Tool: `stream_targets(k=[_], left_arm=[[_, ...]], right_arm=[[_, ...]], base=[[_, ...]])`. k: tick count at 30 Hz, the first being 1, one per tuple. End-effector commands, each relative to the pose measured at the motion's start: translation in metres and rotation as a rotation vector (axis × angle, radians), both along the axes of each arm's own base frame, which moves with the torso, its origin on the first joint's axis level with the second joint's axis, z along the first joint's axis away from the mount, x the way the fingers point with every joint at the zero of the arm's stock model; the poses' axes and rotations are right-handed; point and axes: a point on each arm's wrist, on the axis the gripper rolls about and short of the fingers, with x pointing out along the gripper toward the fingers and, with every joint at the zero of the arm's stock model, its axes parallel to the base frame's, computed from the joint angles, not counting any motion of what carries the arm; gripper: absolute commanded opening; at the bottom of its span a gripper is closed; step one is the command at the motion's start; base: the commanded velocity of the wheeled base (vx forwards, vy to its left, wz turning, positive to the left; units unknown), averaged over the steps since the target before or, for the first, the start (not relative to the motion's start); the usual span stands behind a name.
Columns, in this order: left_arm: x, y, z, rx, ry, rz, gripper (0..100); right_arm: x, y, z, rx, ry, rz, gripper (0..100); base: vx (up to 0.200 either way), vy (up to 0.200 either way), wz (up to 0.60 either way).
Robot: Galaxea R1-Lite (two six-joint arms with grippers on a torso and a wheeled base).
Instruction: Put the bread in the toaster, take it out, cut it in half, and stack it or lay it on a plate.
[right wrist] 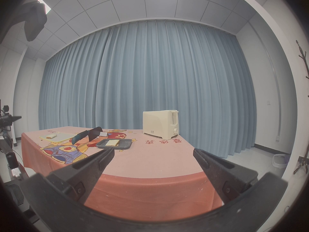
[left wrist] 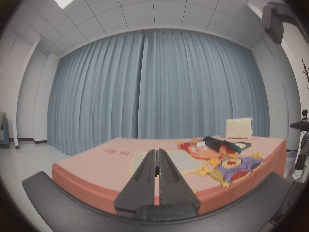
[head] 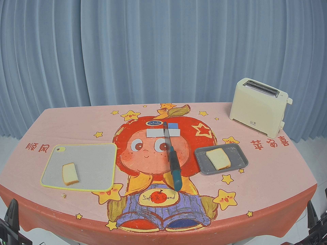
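The left gripper (left wrist: 157, 152), jaws pressed together on nothing, sits off the table's (head: 272, 174) near edge, well apart from the small crusty bread piece (head: 70, 174) on the yellow-rimmed cutting board (head: 92, 160). Mid-table, a teal-handled knife (head: 172, 155) rests across a white block (head: 155, 132). A square slice (head: 218, 158) lies in the dark tray (head: 238, 157), near the boxy cream toaster (head: 259, 106), whose top slots show from the head camera. The right gripper (right wrist: 154, 152) is spread wide and empty.
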Motion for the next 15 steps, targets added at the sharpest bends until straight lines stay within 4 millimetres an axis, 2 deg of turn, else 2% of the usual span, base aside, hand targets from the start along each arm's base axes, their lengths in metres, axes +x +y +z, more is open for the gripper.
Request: stream_targets(k=[1,15], left_arm=[[0.0004,0.0004,0.0026,-0.003,-0.055,0.016,0],[0.0012,0.0003,-0.0014,-0.005,-0.015,0.011,0]], right_arm=[[0.0008,0.0,-0.005,0.0,0.01,0.0,100],[0.0008,0.0,-0.005,0.0,0.01,0.0,100]], base=[[0.0,0.0,0.0],[0.0,0.0,0.0]])
